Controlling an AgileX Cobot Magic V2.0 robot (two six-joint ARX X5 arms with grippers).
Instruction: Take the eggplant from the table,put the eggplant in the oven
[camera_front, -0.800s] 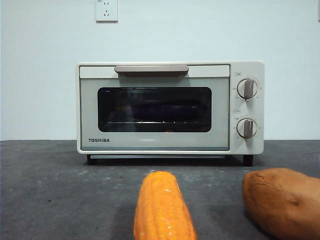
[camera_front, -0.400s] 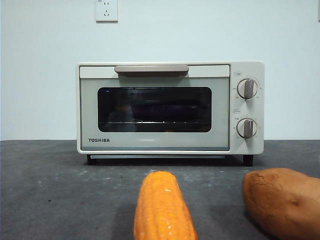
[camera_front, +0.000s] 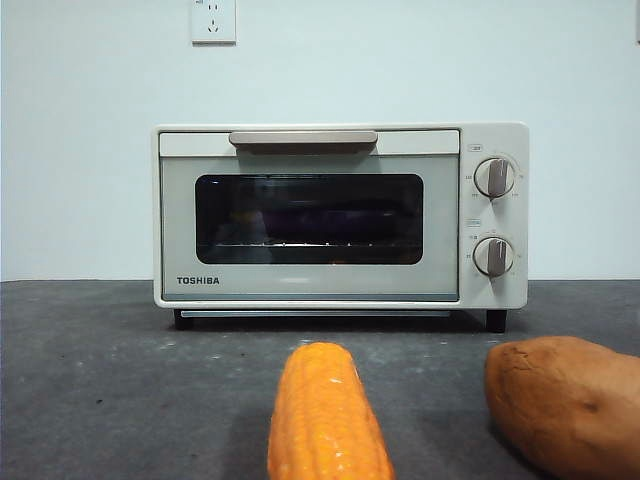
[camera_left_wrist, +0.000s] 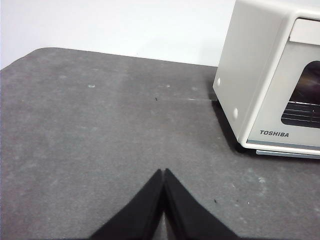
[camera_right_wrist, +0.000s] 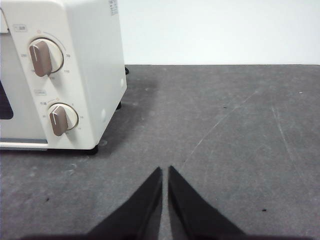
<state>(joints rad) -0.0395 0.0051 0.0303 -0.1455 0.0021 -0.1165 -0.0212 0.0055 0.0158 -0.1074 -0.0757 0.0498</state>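
Note:
The cream-white Toshiba oven (camera_front: 340, 215) stands at the back of the dark grey table (camera_front: 100, 380) with its glass door closed. Behind the glass a dim dark-purple shape (camera_front: 335, 215) lies on the wire rack, likely the eggplant; it is too dark to be sure. No eggplant lies on the table. My left gripper (camera_left_wrist: 164, 171) is shut and empty, low over the table to the left of the oven (camera_left_wrist: 270, 75). On the other side of the oven (camera_right_wrist: 65, 70), my right gripper (camera_right_wrist: 165, 169) hangs over bare table, also shut and empty. Neither arm shows in the front view.
An orange-yellow corn cob (camera_front: 328, 415) lies in front of the oven, pointing toward the camera. A brown sweet potato (camera_front: 565, 400) sits to its right. A wall socket (camera_front: 213, 20) is on the white wall behind.

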